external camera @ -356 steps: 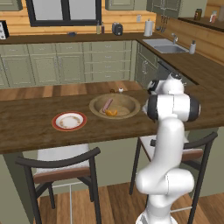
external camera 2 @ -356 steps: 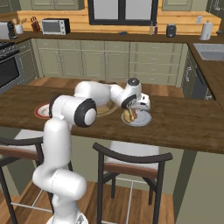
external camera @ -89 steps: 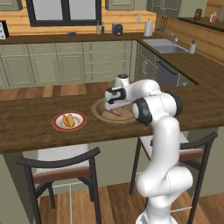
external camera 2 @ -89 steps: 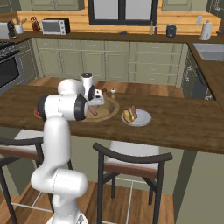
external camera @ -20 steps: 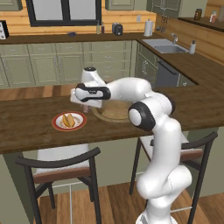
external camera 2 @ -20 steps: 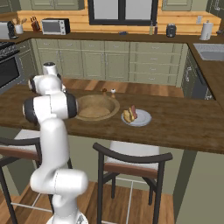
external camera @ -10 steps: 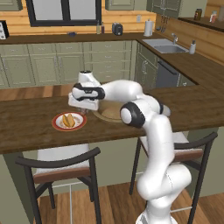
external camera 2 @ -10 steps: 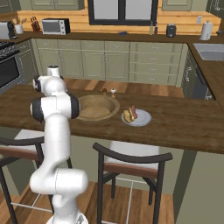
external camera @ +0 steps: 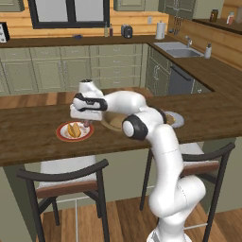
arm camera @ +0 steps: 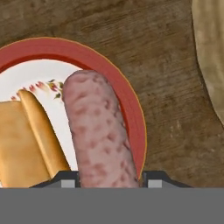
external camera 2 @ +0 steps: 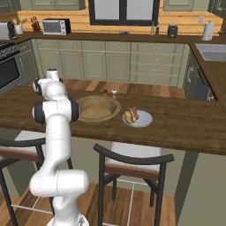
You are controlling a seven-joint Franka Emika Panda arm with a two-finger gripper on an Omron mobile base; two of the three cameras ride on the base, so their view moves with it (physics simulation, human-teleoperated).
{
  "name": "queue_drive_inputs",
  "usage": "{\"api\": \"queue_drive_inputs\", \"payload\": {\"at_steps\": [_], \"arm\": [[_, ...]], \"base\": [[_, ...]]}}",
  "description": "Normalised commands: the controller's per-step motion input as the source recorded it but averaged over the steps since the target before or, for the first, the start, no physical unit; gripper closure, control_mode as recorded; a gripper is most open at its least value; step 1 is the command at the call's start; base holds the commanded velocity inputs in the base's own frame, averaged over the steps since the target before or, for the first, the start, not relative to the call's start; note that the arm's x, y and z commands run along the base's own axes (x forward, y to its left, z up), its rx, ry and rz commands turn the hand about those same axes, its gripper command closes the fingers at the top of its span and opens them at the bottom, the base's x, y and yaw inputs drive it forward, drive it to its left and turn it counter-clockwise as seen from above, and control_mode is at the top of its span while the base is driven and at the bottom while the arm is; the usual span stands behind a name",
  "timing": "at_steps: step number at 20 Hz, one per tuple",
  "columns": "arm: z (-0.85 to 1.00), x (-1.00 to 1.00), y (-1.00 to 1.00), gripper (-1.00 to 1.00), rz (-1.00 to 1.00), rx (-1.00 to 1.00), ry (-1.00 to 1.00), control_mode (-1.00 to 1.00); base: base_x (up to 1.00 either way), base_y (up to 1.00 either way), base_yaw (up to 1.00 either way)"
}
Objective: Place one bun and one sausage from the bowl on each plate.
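My gripper (arm camera: pixel 109 180) is shut on a pink-brown sausage (arm camera: pixel 98 131), which hangs just over the right part of the red-rimmed plate (arm camera: pixel 133 105). A tan bun (arm camera: pixel 26 146) lies on that plate to the sausage's left. In the left base view the gripper (external camera: pixel 85 124) sits low over the red-rimmed plate (external camera: pixel 63 136) with its bun (external camera: pixel 73 129). Right of it, the wooden bowl (external camera 2: pixel 95 108) looks empty. The pale grey plate (external camera 2: pixel 145 119) holds a bun (external camera 2: pixel 128 116) and a sausage (external camera 2: pixel 134 114).
The bowl's rim (arm camera: pixel 210 57) lies close to the red-rimmed plate. Two small shakers (external camera 2: pixel 109 92) stand behind the bowl. Two stools (external camera: pixel 66 179) stand against the counter's front edge. A sink (external camera: pixel 182 49) is in the far counter.
The hand has swung left from the bowl with the sausage and dropped lower over the red-rimmed plate. The grey plate's bun and sausage have stayed put.
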Motion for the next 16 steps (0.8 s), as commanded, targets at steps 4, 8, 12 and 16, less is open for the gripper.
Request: {"api": "queue_drive_inputs", "payload": {"at_steps": [4,8,12,16], "arm": [[-0.25,0.00,-0.02,1.00,0.11,-0.01,0.00,-1.00],[-0.19,0.03,0.00,1.00,0.18,0.00,0.00,-1.00],[-0.21,0.00,0.00,1.00,0.21,0.00,0.00,-1.00],[-0.22,0.08,0.05,1.00,0.18,0.00,0.00,-1.00]], "base": [[0.00,0.00,0.00],[0.00,0.00,0.00],[0.00,0.00,0.00],[0.00,0.00,0.00]]}}
